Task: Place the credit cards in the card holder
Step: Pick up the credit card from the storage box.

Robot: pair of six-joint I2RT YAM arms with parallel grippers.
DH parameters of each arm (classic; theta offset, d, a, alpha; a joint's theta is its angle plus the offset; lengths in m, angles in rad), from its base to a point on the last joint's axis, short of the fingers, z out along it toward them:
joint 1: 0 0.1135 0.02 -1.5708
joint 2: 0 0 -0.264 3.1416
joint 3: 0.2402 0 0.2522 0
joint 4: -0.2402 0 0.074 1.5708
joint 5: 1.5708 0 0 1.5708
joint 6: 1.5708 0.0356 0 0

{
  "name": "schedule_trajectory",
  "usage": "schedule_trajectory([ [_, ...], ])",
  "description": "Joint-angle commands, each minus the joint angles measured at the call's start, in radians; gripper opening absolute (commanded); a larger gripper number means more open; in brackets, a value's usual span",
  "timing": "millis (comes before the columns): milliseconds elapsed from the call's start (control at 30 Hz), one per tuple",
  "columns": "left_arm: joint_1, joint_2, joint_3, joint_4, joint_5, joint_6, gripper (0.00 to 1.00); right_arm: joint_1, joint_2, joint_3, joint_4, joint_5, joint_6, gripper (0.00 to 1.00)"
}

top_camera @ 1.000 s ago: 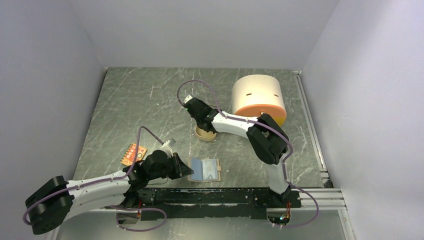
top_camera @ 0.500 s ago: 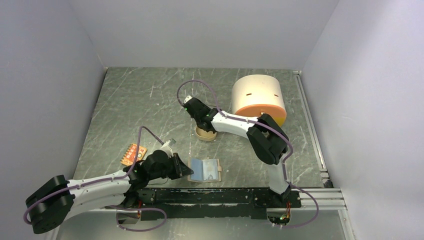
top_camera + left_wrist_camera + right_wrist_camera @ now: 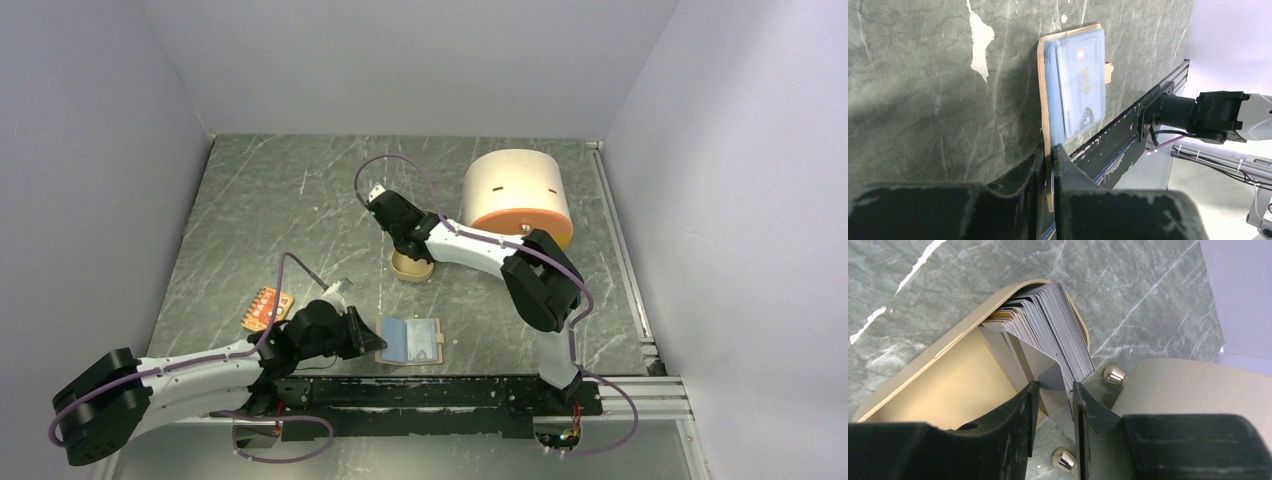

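At the near edge of the table [image 3: 300, 200], just in front of the arms' base rail, the card holder [image 3: 410, 341] lay open and flat; it was beige-tan along its rim, with a light blue card [image 3: 398, 340] showing in its left leaf and a paler right leaf; a short snap tab stuck out from its right edge. Its long axis ran left to right, parallel to the rail, with the tab pointing towards the right arm's side. The left gripper [image 3: 372, 342] was at the holder's left edge; in the left wrist view its fingers [image 3: 1035, 165] were pressed together on the thin tan rim of the card holder [image 3: 1044, 100], pinching it.

A little farther out and to the left, an orange-red dotted piece [image 3: 268, 308] lay apart from the holder.

Farther still, near mid-table, the right gripper [image 3: 410, 255] reached down into an oval tan tray [image 3: 411, 268]; the credit cards [image 3: 1058, 325], grey and thin, stood on edge there in a fanned stack against the tray's wall. The right gripper's fingers [image 3: 1025, 410] stood apart astride the corner of one grey card; whether they pinched it could not be told.

Beyond, to the right, stood a large cream rounded box [image 3: 517, 190] with an orange front.
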Motion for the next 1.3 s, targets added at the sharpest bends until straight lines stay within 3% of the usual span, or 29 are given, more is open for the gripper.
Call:
schedule_trajectory([
  [0, -0.004, -0.007, 0.021, 0.026, -0.001, 0.007, 0.14, -0.003, -0.027, 0.037, 0.001, 0.028, 0.003, 0.33],
  [100, -0.004, -0.004, 0.021, 0.027, 0.0, 0.008, 0.14, -0.003, -0.03, 0.041, -0.012, 0.005, 0.012, 0.27],
  [267, -0.004, -0.004, 0.022, 0.022, -0.005, 0.008, 0.14, 0.017, -0.056, 0.05, -0.103, -0.074, 0.066, 0.0],
  [500, -0.004, 0.005, 0.025, 0.007, -0.013, -0.001, 0.13, 0.066, -0.169, -0.004, -0.197, -0.226, 0.183, 0.0],
  [733, -0.003, 0.044, 0.009, 0.058, -0.029, -0.062, 0.13, 0.095, -0.308, -0.089, -0.27, -0.33, 0.443, 0.0],
  [1033, 0.013, 0.184, 0.061, 0.052, -0.023, -0.078, 0.15, 0.1, -0.652, -0.467, 0.007, -0.583, 0.808, 0.0],
  [1267, 0.019, 0.129, 0.024, 0.082, -0.004, -0.089, 0.26, 0.103, -0.816, -0.81, 0.317, -0.716, 1.107, 0.0],
])
